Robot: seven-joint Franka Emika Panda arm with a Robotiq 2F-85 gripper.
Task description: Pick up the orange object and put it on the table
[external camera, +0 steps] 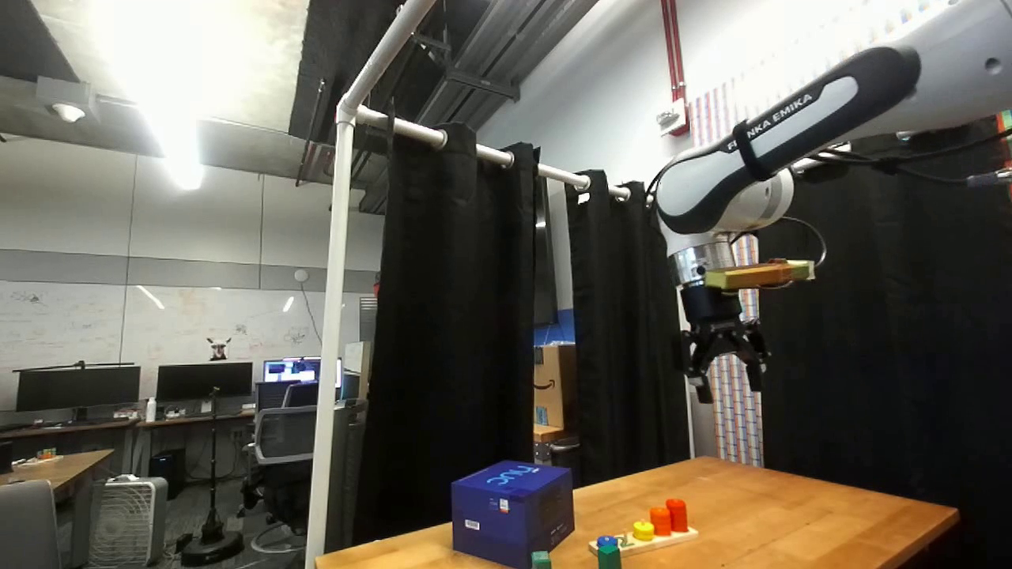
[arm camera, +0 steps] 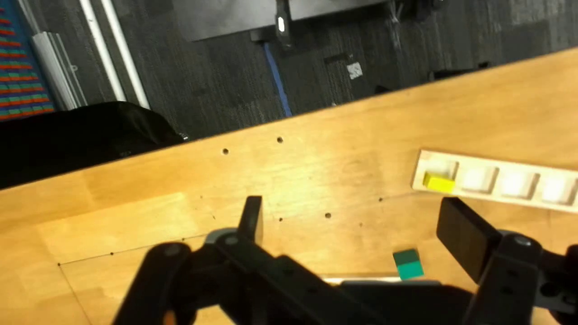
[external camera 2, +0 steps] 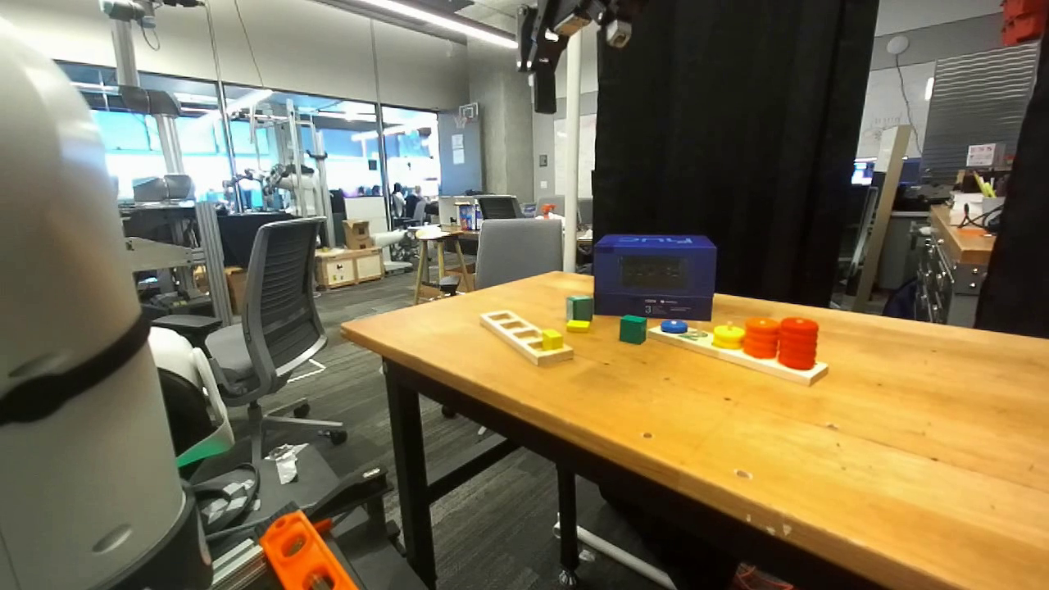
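Wooden table (external camera: 791,506), blue "nuc" box (external camera: 510,518), "FRANKA EMIKA" arm (external camera: 830,107).

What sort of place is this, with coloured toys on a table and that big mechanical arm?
Probably a robotics lab, though it looks partly like an office: a robot arm reaches above the table, and in the background are monitors and a scribbled whiteboard.

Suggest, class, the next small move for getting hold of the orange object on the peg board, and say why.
Probably shift the open claw over the orange stack, without lowering it yet. It hangs high above the table, and in the wrist view its fingers stand apart with mostly table, not that stack, between them.
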